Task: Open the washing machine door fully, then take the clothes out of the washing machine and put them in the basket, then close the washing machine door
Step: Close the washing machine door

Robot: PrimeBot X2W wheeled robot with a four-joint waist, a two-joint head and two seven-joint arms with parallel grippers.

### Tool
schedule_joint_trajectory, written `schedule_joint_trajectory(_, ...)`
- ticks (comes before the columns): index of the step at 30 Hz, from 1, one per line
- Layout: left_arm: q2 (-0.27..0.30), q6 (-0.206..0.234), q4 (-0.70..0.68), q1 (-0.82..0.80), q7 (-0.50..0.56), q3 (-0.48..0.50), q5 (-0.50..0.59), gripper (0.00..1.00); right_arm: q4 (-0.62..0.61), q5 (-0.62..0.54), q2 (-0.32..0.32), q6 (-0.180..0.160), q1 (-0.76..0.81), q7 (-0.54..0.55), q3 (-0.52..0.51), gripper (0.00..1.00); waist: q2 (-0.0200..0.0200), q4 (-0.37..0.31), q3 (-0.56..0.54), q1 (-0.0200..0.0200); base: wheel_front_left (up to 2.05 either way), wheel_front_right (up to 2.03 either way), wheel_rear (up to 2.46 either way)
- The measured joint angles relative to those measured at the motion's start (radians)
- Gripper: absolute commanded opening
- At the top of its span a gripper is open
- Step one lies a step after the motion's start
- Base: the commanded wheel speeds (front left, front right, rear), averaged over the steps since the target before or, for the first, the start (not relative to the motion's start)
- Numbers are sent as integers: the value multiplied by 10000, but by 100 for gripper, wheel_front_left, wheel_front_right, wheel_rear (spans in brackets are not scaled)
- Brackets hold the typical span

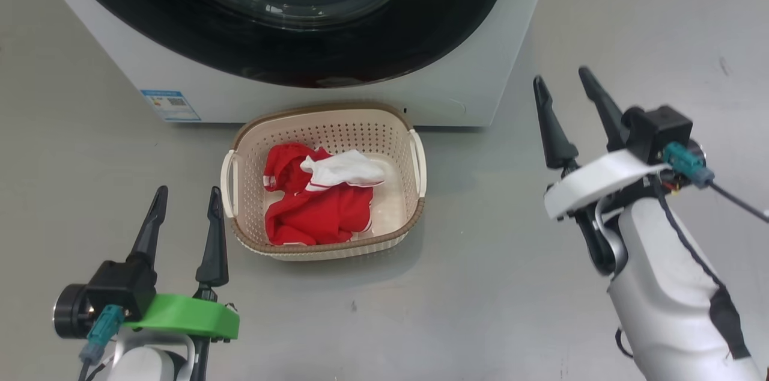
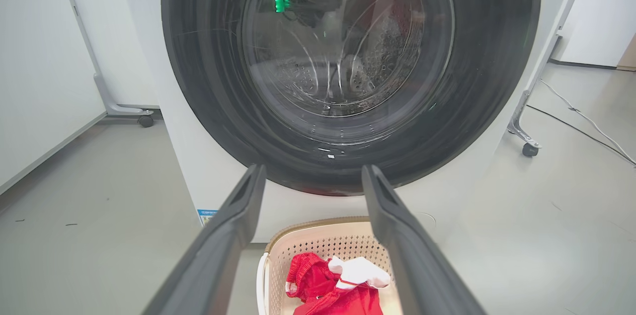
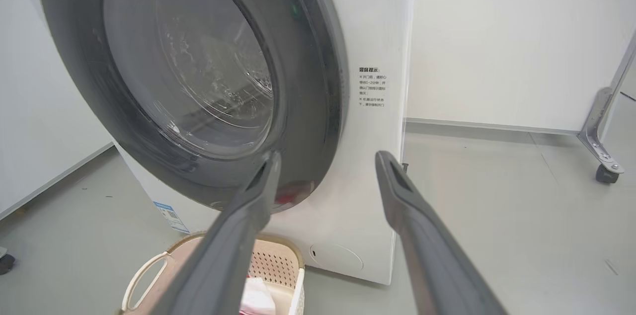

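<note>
Grey floor [image 1: 480,279], clothes [image 1: 318,213] in basket [image 1: 327,109], washing machine door [image 2: 198,81] looked shut, left gripper [image 1: 188,190] and right gripper [image 1: 560,74] jaws hung wide, empty, so only a latch check remained imo.

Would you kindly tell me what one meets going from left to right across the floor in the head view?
First the left gripper, then the basket, then the right gripper.

Left of the cream perforated plastic basket [image 1: 327,110], the black-fingered left gripper [image 1: 188,192] has a green curved bracket [image 1: 180,316] and teal plug [image 1: 102,324]; right of it, the right gripper [image 1: 560,76] has a white bracket [image 1: 592,179].
</note>
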Motion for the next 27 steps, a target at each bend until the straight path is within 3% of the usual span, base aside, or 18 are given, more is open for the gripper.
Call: schedule_joint_trajectory(27, 13, 13, 222, 1413, 226, -253, -8, 100, -1467, 117, 138, -353, 3640, 0, 115, 100, 0, -772, -1758, 0, 0, 0, 0)
